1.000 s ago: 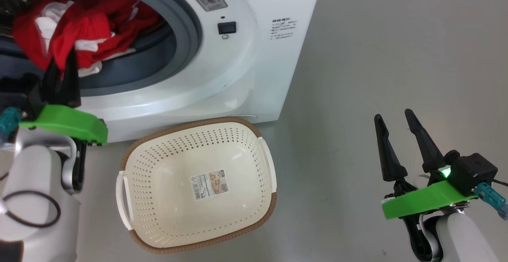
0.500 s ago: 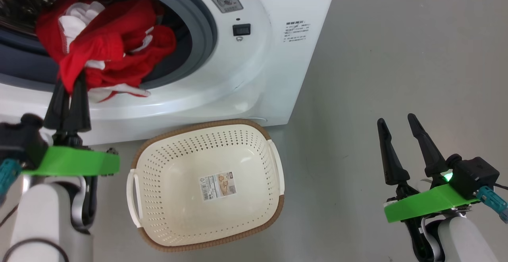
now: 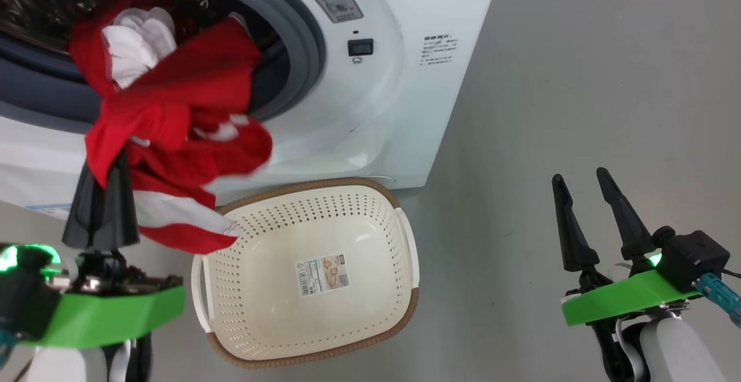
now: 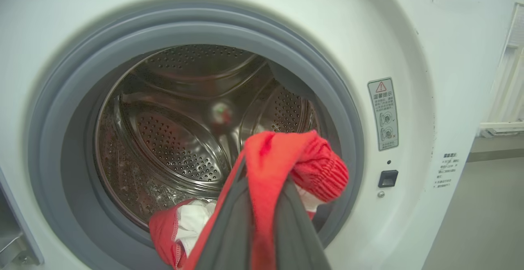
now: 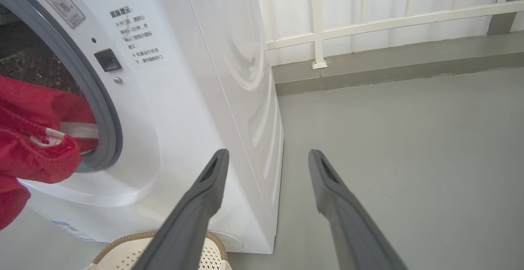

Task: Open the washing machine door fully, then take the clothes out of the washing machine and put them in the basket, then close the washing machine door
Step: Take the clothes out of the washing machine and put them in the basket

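Left gripper (image 3: pixel 110 161) is clamped shut on the red-and-white clothes (image 3: pixel 173 110). The clothes are hung out past the grey rubber ring (image 3: pixel 315 52) of the washing machine (image 3: pixel 417 0), with the lowest fold overlapping the basket (image 3: pixel 324 184) at its left rim corner. Right gripper (image 3: pixel 580 175) is held with jaws apart over bare grey floor (image 3: pixel 579 69), well clear of machine and basket. Against the earlier frame, the bundle is seen drawn further out of the drum and lower toward the basket. The right gripper is unchanged.

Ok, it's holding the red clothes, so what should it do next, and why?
Probably pull them out and swing right, over the basket. The left tool is shut on the clothes, part of the cloth hangs at the washing machine's mouth, and the basket beneath is empty.
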Available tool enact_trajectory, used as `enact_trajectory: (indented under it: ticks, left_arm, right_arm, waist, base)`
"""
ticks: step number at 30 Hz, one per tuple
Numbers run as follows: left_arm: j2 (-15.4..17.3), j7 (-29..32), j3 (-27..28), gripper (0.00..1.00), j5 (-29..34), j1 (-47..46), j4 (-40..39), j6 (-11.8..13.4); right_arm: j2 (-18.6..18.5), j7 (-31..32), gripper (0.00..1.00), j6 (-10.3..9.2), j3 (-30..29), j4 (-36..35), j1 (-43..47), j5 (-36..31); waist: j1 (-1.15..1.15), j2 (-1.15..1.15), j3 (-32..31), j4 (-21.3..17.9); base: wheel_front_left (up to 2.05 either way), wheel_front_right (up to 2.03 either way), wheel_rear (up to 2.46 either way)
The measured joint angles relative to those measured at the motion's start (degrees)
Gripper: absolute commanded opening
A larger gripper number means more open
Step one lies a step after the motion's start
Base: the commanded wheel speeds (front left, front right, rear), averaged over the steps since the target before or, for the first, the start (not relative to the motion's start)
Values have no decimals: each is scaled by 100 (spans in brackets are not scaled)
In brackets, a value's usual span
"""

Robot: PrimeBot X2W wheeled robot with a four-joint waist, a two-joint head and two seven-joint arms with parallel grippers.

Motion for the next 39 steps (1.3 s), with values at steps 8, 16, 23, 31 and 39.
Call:
enact_trajectory:
  ticks: [8,16,23,31,39]
  left_arm:
    - [-103,-16,-235,0,-78,534,-486,0]
    - [-129,-16,-497,0,-125,829,-101,-1]
    - [-136,-16,-757,0,-145,861,612,-1]
    - [-99,-15,-1000,0,-168,372,1857,-1]
    - [18,-15,-1117,0,-175,-369,3186,-1]
  right_arm:
    - [0,0,100,0,20,1,20,0]
    - [0,0,100,0,76,12,65,0]
    - [0,0,100,0,123,8,64,0]
    - [0,0,100,0,180,-21,24,8]
    - [-1,0,100,0,174,-103,-165,25]
  waist:
    - [0,0,1,11]
    - [0,0,29,-45]
    - [0,0,115,-65]
    - [0,0,394,-105]
    - [0,0,767,-229]
  base:
    - [0,0,0]
    - [0,0,0]
    - [0,0,0]
    - [0,0,0]
    - [0,0,0]
